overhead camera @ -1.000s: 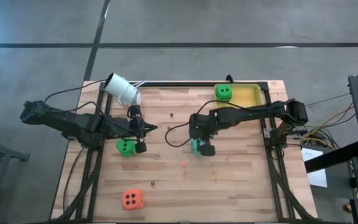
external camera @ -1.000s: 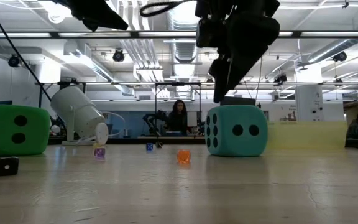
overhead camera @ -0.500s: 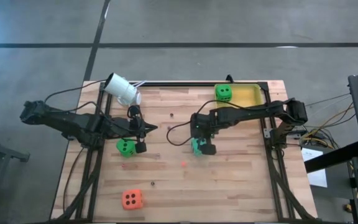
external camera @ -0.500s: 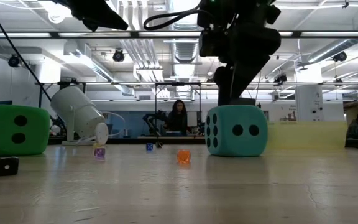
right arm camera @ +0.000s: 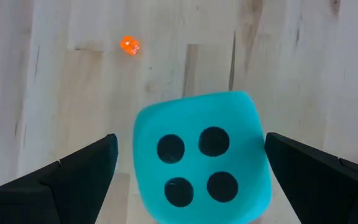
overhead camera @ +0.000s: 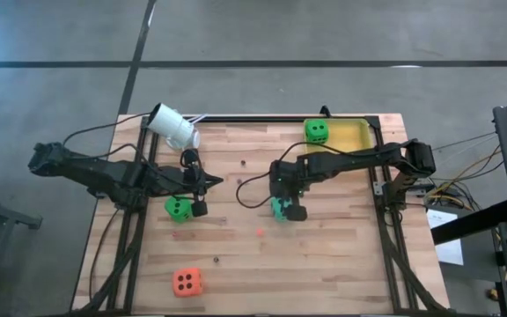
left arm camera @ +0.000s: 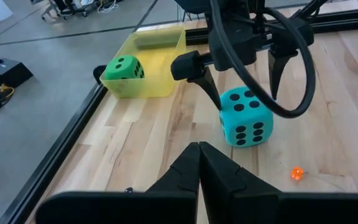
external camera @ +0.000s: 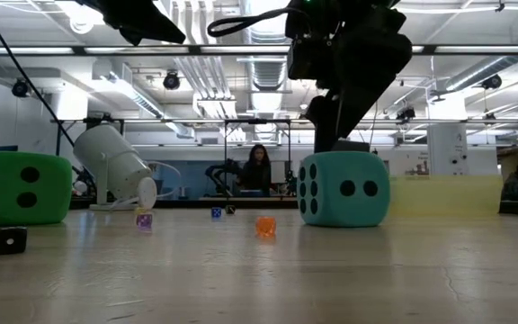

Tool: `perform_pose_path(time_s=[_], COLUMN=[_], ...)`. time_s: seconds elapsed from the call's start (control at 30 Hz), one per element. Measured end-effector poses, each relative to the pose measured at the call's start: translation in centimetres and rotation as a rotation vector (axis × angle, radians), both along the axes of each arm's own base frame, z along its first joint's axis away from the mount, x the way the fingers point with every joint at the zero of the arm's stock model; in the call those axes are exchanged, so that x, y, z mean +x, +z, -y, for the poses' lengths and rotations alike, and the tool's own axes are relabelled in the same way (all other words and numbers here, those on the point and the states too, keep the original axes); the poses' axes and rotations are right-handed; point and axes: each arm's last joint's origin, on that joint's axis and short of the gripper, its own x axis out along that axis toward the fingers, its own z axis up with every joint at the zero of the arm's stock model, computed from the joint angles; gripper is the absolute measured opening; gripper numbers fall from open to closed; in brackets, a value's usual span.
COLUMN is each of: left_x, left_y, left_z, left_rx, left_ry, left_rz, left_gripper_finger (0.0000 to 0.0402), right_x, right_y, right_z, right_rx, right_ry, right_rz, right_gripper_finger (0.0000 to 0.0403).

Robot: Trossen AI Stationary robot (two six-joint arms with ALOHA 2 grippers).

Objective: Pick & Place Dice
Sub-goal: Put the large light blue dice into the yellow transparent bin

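Teal die [right arm camera: 202,163] sits on the worktop [overhead camera: 341,264] about mid-board, four-pip face up in the right wrist view. Right tool [overhead camera: 282,207] is directly above it, pointing down, fingers [right arm camera: 73,171] spread wide with one on each side of the die. Not gripping; low view shows the die flat on the wood with the tool just over its top edge.

Green die [overhead camera: 316,131] is in the yellow tray [overhead camera: 355,136] at the far right corner of the worktop, two pips showing in the left wrist view. Second green die [overhead camera: 178,209] is on the left half of the board, just beside the left tool [overhead camera: 202,185], not held. Left tool is pinched closed and empty, hovering over the board and pointing toward the right arm. Orange-red die [overhead camera: 187,282] sits alone near the front left edge, well apart from both arms, four pips up.

Small stuff: a tiny orange die [external camera: 265,226] lies on the wood near the teal die, and a tiny black die [external camera: 9,239] sits close to the low camera. A white cylindrical object [overhead camera: 173,127] lies tilted at the far left corner. A person [external camera: 258,168] is visible in the room behind the worktop.
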Motion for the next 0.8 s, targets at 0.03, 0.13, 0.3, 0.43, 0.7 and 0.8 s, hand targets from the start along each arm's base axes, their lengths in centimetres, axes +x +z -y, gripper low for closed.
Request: perform_pose_path(time_s=[0.03,0.13,0.3,0.43,0.7,0.8], left_x=[0.00,-0.01,0.00,0.00,0.00,0.00], left_y=[0.00,0.01,0.02,0.03,0.03,0.02], left_z=[0.01,0.01,0.01,0.01,0.01,0.00], left_rx=[0.000,0.000,0.000,-0.001,-0.001,0.000], left_ry=[0.000,0.000,0.000,0.000,0.000,0.000], left_rz=[0.000,0.001,0.001,0.003,0.003,0.002], left_gripper_finger=[0.0012,0.0012,0.0012,0.0012,0.0012,0.0012], right_x=[-0.03,-0.21,-0.30,-0.37,-0.46,-0.47], right_y=[-0.07,-0.40,-0.57,-0.63,-0.59,-0.58], right_z=[0.01,0.16,0.21,-0.05,-0.11,-0.13], right_rx=[-0.003,-0.053,-0.070,-0.075,-0.068,-0.073], right_ry=[0.000,-0.012,-0.011,0.014,0.021,0.035], right_rz=[-0.001,-0.016,-0.022,-0.025,-0.036,-0.035], right_gripper_finger=[0.0400,0.0400,0.0400,0.0400,0.0400,0.0400])
